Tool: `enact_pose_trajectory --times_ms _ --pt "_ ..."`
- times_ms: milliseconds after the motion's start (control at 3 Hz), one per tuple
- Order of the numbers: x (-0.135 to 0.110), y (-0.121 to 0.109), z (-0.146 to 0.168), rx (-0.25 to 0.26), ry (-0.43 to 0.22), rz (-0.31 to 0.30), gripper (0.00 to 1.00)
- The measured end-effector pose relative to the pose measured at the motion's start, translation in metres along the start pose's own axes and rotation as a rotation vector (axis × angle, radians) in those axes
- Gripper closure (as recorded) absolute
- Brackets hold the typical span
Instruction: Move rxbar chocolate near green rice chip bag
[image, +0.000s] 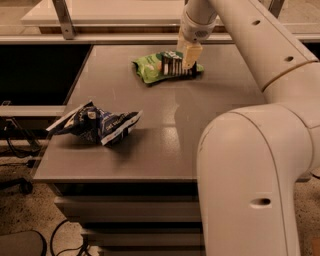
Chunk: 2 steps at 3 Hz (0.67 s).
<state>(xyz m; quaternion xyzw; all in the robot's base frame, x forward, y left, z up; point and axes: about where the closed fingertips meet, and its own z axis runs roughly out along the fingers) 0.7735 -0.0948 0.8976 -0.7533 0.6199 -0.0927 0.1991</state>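
The green rice chip bag (150, 70) lies at the far middle of the grey table (210, 105). The rxbar chocolate (172, 65), black with white lettering, is over the bag's right part, touching or just above it. My gripper (187, 66) comes down from the arm at the top and sits right against the bar's right end, above the bag's right edge. The gripper body hides the bar's right end and whatever contact there is with it.
A crumpled dark blue and white bag (97, 125) lies near the table's front left. My arm's large elbow (250, 170) fills the front right of the view. A pale shelf with a metal post (62, 17) runs behind the table.
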Motion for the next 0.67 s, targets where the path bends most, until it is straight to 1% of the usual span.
enact_pose_trajectory --times_ms 333,667 --pt "0.0009 -0.0046 -0.0017 0.000 -0.003 -0.002 0.00" --pt "0.0009 -0.0057 -0.0026 0.001 -0.011 -0.010 0.00"
